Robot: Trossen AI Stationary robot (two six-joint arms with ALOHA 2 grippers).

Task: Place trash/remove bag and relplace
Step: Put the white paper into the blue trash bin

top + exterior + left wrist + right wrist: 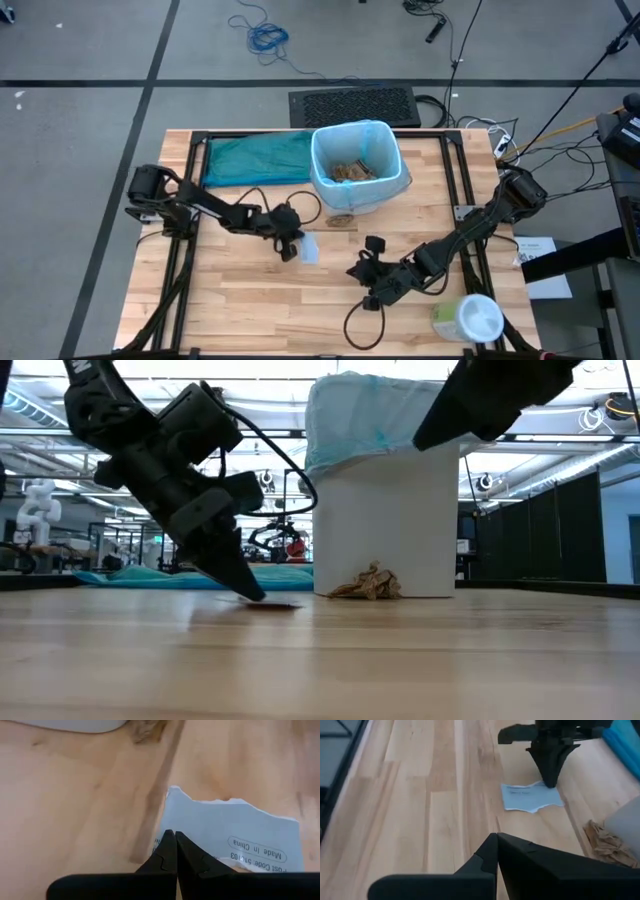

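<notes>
Wooden slat table (250, 300) fills the frame centre in the high view, grey floor around it. Left gripper (291, 249) jaws clenched, tips pressed down on the edge of a white paper scrap (308, 248) lying flat on the table, left of centre; the left wrist view shows the pinched tips on the torn, printed scrap (235, 835), not clearly grasping it. Right gripper (357, 268) jaws clenched too, empty, hovering lower centre, just right of the scrap, apart from it. White bin (358, 170) stands upper centre, lined with the light-blue bag (385, 132) folded over its rim; brown paper wads (350, 170) sit inside. One more brown wad (341, 219) lies on the table touching the bin's near side, also visible at centre of the low view (368, 584). Teal-green plastic bag (255, 158) lies flat upper left, beside the bin. White-and-green wipes tub (468, 320) at lower right table edge.
</notes>
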